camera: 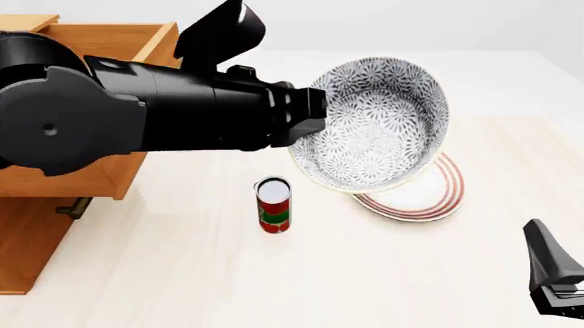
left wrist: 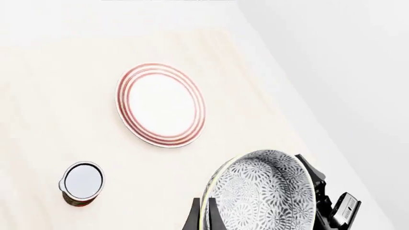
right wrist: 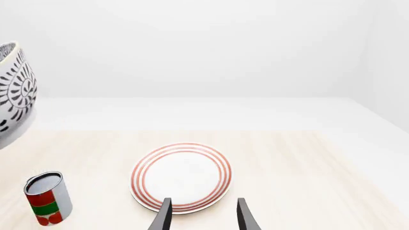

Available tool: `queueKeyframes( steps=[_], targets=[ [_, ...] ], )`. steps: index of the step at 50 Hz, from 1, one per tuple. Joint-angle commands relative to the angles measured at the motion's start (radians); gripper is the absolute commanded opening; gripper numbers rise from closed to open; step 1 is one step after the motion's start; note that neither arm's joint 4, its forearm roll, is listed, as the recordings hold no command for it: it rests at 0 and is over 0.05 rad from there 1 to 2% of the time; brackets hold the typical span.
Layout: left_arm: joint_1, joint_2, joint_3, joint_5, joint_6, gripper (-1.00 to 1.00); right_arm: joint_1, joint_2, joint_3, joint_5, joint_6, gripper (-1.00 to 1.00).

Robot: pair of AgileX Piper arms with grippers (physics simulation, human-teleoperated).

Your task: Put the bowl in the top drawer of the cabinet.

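Pale wooden table (camera: 182, 260): left gripper (left wrist: 255, 218) is clamping the bowl (camera: 379, 123) by its rim, tilted, off to the side of the red-ringed plate (camera: 429, 198). Can (camera: 273, 205) is standing just beside the plate. Top drawer (camera: 100, 41), seemingly open, is sitting well apart. Right gripper (right wrist: 201, 213) is hanging with fingers apart.

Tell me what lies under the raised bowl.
The bowl hangs tilted in the left gripper. Below it is the table, with the red-ringed plate off to the side, partly hidden in front view, and a can nearby.
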Motion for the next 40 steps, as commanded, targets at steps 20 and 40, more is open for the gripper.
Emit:
queueKeyframes(
  steps=[20, 40],
  targets=[
    [0.102, -0.074, -0.097, 0.138, 0.054, -1.0, 0.0, 0.0, 0.0, 0.0, 0.0, 1.0],
    [0.193, -0.132, -0.097, 0.166, 0.077, -1.0, 0.0, 0.0, 0.0, 0.0, 0.0, 1.0]
  ],
)
